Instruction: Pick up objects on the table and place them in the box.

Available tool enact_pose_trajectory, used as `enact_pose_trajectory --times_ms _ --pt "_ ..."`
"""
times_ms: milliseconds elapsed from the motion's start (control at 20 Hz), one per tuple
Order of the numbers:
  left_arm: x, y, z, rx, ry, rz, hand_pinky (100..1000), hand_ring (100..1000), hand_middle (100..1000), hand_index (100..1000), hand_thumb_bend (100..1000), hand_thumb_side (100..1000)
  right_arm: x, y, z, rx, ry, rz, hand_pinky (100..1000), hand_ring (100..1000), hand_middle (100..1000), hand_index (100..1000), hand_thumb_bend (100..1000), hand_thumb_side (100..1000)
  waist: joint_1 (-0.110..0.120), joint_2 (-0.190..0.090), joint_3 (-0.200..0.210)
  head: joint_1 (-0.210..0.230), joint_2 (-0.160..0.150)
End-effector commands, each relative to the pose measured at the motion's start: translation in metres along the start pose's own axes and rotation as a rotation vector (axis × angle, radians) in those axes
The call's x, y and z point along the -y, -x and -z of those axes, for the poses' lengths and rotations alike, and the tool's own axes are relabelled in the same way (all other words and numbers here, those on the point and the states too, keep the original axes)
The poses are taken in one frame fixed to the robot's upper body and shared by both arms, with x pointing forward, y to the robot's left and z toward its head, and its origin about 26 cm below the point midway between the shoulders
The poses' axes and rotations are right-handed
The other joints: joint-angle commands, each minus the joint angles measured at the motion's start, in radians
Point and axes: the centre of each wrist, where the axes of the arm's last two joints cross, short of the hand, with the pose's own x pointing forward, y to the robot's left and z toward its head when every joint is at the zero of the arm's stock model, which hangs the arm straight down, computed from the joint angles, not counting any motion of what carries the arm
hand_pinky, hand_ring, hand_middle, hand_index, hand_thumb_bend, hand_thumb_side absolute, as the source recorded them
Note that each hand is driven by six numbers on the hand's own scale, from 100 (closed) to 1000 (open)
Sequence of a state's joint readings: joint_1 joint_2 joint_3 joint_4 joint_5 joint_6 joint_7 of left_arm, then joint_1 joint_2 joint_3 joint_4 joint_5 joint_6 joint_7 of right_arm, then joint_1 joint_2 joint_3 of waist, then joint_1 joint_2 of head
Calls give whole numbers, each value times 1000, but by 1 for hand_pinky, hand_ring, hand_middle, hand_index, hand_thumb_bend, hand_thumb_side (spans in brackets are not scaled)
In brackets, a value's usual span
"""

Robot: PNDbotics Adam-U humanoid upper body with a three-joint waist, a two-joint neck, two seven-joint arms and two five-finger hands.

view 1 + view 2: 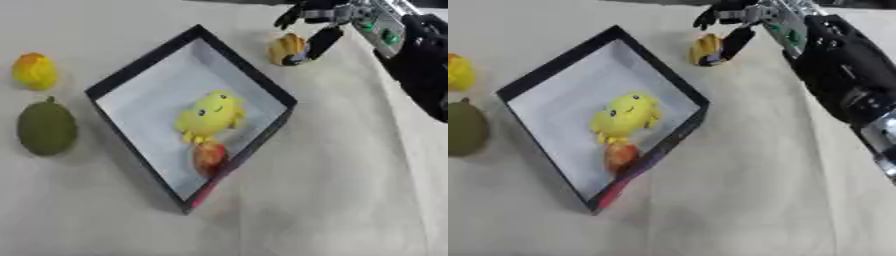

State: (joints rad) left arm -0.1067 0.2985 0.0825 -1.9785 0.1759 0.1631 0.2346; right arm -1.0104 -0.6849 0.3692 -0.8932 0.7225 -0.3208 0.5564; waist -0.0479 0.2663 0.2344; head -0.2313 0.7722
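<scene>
Nearest me, the box (pixel 262 82) is already holding a yellow plush toy (pixel 210 115) and a red apple (pixel 208 156); beyond it, my right hand (pixel 317 20) is reaching for a yellow-orange toy (pixel 287 49), while two fruits are waiting on the bench (pixel 350 200).

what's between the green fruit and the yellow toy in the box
The box's dark left wall and some white floor; left eye view shows green fruit and yellow toy.

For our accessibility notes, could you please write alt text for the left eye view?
The robot's right hand reaches a small yellow-orange object beside a black-rimmed box holding a yellow smiling plush toy and a red fruit.
</scene>
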Motion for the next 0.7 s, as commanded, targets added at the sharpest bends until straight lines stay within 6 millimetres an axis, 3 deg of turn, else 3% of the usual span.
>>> enact_pose_trajectory --times_ms 50,450,550,700 --pt "-2 -9 2 33 1 16 890 720 738 827 136 946 6 14 -10 -63 21 -16 953 923 846 951 458 576 -13 2 1 -2 -6" --pt "-1 -9 3 37 0 15 891 720 738 826 137 949 -5 26 -11 -133 8 -13 938 906 827 946 457 605 -18 15 8 -8 -14" --pt "-1 -9 3 36 -2 15 892 720 738 826 137 950 -5 27 -10 -139 12 -4 926 886 783 929 447 596 -18 17 10 -10 -13" --pt "-1 -9 3 35 -3 15 892 720 738 825 137 950 -4 26 -9 -144 49 15 888 822 660 835 370 548 -18 18 9 -12 -13"
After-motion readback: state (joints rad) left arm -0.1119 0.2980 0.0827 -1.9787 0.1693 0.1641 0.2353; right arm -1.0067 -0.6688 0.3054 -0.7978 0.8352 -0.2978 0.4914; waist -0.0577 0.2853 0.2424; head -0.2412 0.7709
